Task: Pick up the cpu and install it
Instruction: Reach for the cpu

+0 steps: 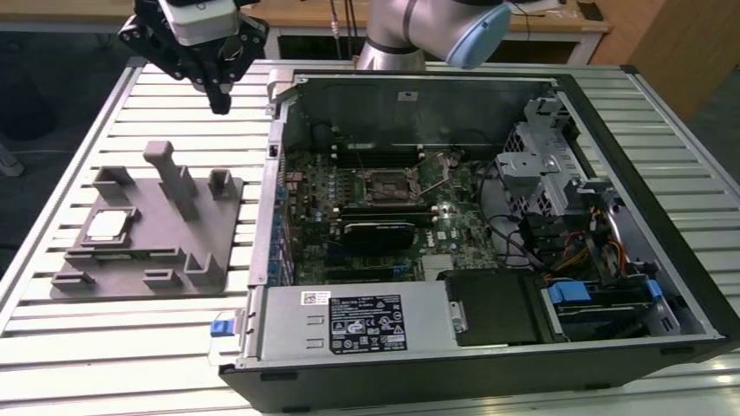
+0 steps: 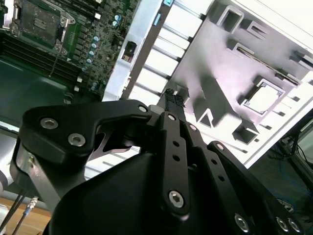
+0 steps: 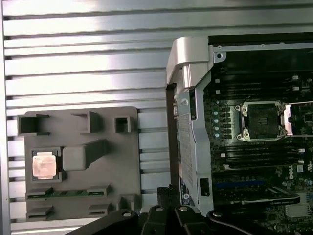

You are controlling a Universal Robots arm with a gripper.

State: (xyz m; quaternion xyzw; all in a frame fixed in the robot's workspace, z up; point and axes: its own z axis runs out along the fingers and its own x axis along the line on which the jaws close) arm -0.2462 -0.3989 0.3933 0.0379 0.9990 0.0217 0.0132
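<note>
status: early. The cpu (image 1: 107,227) is not picked up and nothing is installed.
left: by my read, the whole job: the grab, the carry into the case, the seating.
table (image 1: 139,347): slatted metal, carries the case and everything else.
case (image 1: 399,97): open tower lying on its side, board facing up. This is my landmark.
fixture (image 1: 173,260): grey plastic with upright posts. It sits outside the case, just beside the case wall on the exterior view's left.
gripper (image 1: 217,102): mine. It hangs above the table outside the case, near the case's far corner on the exterior view's left. Jaws are closed together with nothing between them, and both wrist views show the same.
socket (image 1: 386,184): inside the case, mid-board. It looks bare and the frame seems open, but I can't tell about the pins.
cpu: flat with a silvery top, outside the case in a fixture pocket on the side away from it. It is well apart from my jaws and from the socket.
in the way: the fixture posts stand between the cpu pocket and the case, and the case wall has to be crossed. A black block (image 1: 376,232) sits just beside the socket. The drive cage (image 1: 543,156) and cables are deeper in the case, clear of the socket.
</note>
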